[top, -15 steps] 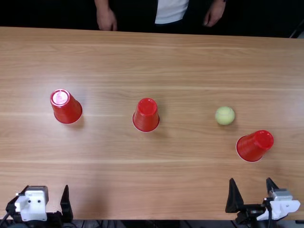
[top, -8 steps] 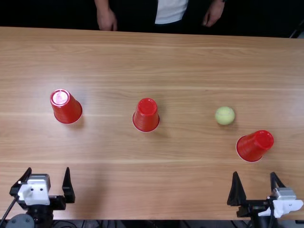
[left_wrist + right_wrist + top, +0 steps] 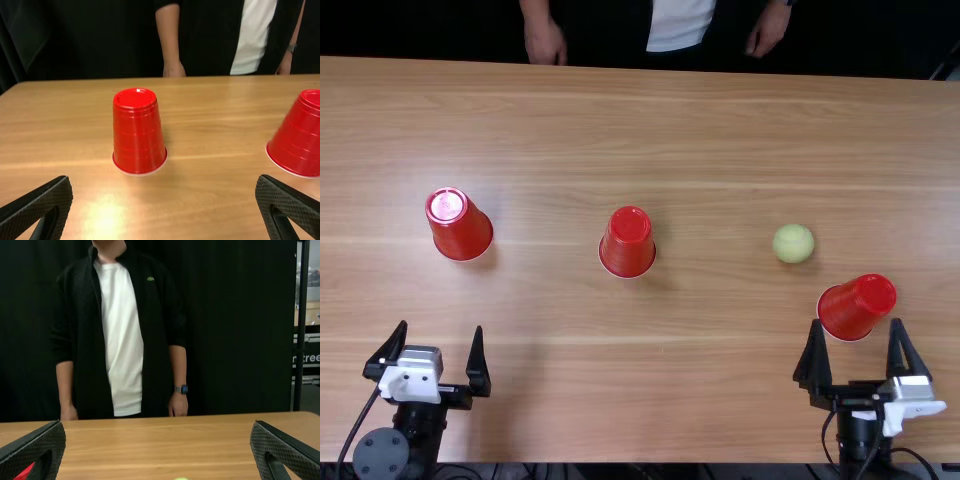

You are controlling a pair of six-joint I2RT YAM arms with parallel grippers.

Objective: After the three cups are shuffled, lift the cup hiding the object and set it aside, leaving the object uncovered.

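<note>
Three red cups stand upside down on the table. The left cup and the middle cup are in one row. A yellow-green ball lies uncovered to the right of them, and the right cup stands just nearer and to its right. My left gripper is open near the front edge, in front of the left cup and well apart from it. My right gripper is open just in front of the right cup, holding nothing.
A person in a dark jacket stands behind the far edge of the table, with both hands hanging off the table. Bare wood lies between the cups and around the ball.
Both grippers have come forward from the table's near edge toward the cups. The right one has closed in on the right cup. Cups and ball have not moved.
</note>
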